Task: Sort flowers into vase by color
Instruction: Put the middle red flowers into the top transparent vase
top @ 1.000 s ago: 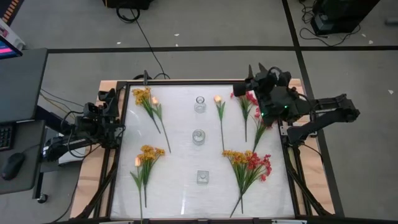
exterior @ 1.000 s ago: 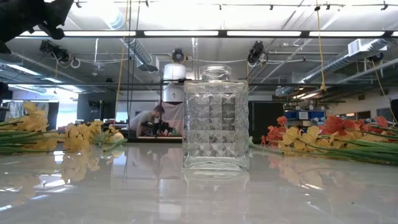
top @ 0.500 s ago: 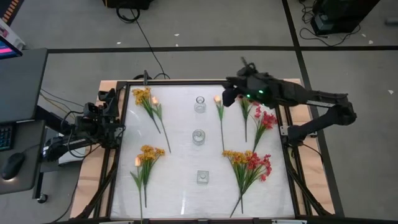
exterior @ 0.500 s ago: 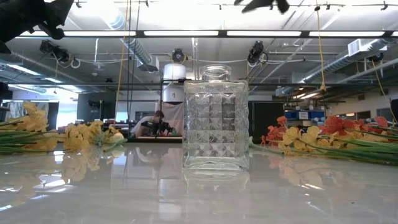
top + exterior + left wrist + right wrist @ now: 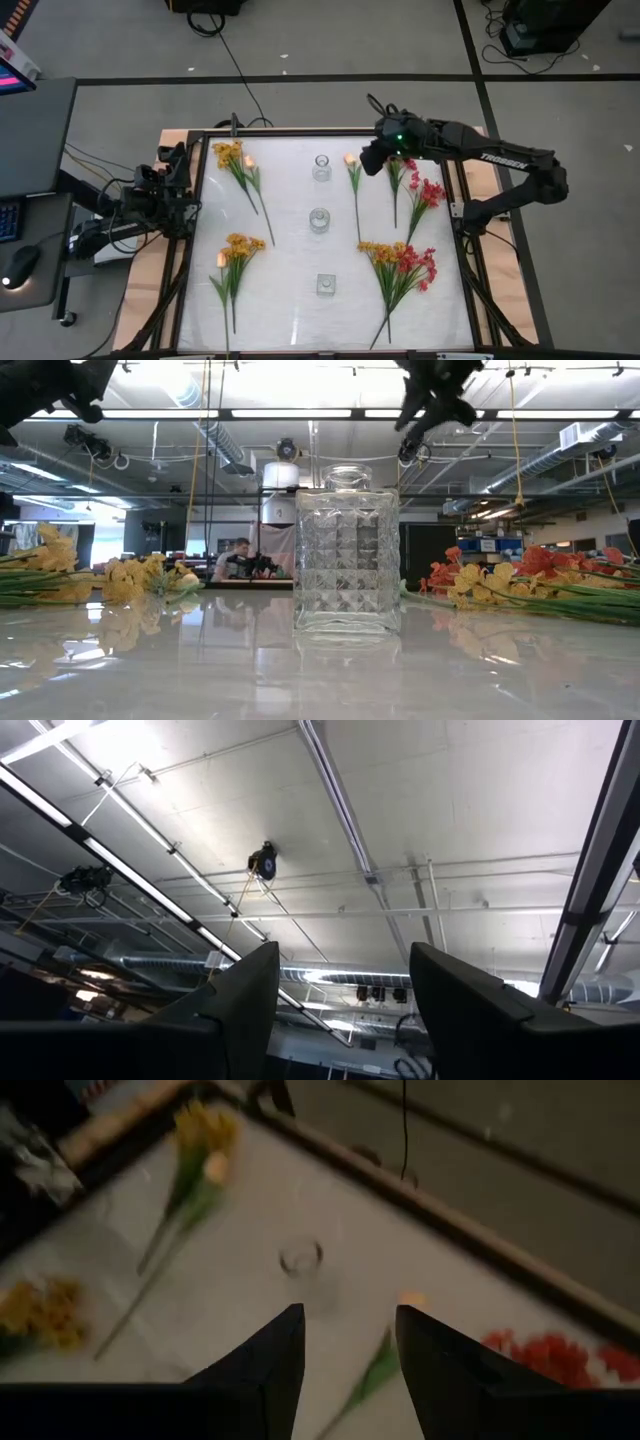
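Flowers lie flat on the white table: yellow sprigs at the far left and the near left, a peach bud on a long stem, red sprigs at the far right, and a yellow-and-red bunch at the near right. Three glass vases stand in a middle row, far, middle and near. My right gripper hangs open above the table beside the peach bud, slanting down toward the far vase. My left gripper is open at the left edge and points up.
A black frame rims the table. In the low view the near vase stands in front, with flowers at both sides and my right gripper high above. A desk stands to the left. Cables cross the floor beyond.
My right gripper has swung from the table's far right corner toward its left, out over the far part of the table beside the peach bud. It has come down and tipped over from roughly level to slanting down at the table. Nothing on the table has moved.
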